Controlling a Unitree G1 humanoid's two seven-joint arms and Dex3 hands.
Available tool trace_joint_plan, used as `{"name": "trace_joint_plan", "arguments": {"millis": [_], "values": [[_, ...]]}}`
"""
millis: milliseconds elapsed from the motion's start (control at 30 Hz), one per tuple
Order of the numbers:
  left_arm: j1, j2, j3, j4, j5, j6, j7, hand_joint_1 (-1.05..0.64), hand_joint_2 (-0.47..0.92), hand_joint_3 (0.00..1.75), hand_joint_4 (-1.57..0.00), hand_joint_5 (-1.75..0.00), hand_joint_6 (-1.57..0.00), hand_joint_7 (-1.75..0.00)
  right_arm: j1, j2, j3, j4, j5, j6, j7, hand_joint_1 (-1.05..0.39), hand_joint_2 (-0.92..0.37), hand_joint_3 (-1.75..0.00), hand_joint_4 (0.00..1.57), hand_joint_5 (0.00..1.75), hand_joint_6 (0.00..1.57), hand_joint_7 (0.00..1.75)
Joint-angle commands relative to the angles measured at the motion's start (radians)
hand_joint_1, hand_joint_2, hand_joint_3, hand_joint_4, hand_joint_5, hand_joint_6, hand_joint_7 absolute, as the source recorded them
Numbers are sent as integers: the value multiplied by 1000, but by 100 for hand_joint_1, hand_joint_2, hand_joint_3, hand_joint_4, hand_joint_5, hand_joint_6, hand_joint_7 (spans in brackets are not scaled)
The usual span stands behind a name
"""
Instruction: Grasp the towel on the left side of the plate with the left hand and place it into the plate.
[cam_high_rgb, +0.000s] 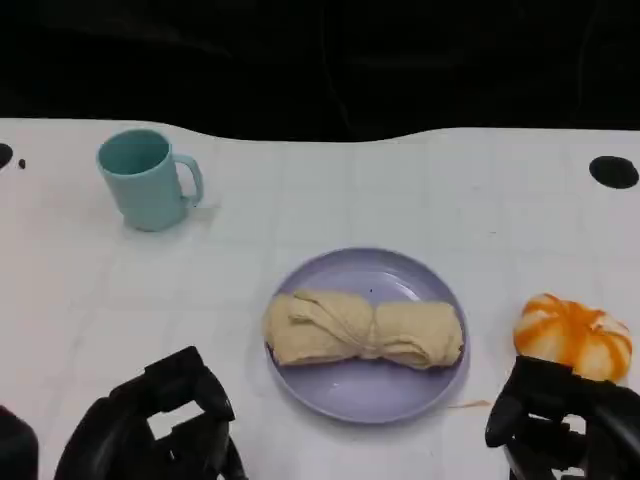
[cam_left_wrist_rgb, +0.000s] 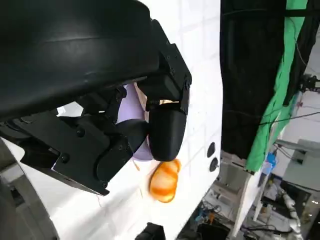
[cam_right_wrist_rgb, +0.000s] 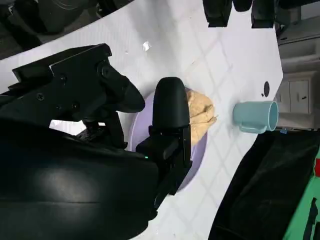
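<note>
Left hand cut off by lower edge; right hand likewise

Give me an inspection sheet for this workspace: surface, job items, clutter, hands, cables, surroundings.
Surface: white table with faint grid lines and black round holes near its edges.
Job items: tan towel lies bunched across the purple plate, inside its rim.
Clutter: teal mug upright at far left, handle toward the plate; orange and white pumpkin right of the plate.
Hands: left hand near the table's front edge, holding nothing; right hand beside the pumpkin, holding nothing.
Cables: thin cables against a green sheet in the left wrist view.
Surroundings: black backdrop behind the table.
</note>
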Motion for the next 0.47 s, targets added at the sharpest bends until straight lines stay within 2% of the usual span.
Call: {"name": "trace_joint_plan", "arguments": {"millis": [33, 467], "values": [[6, -5, 15, 6, -27, -4, 9, -10, 54, 124, -82, -175, -70, -165, 0, -2, -4, -17, 6, 25, -10, 4, -69, -104, 69, 175, 56, 159], [27, 16, 4, -15, -29, -15, -2, -10, 52, 125, -82, -175, -69, -168, 12, -9, 6, -29, -8, 13, -10, 2, -66, -107, 70, 175, 57, 158]]}}
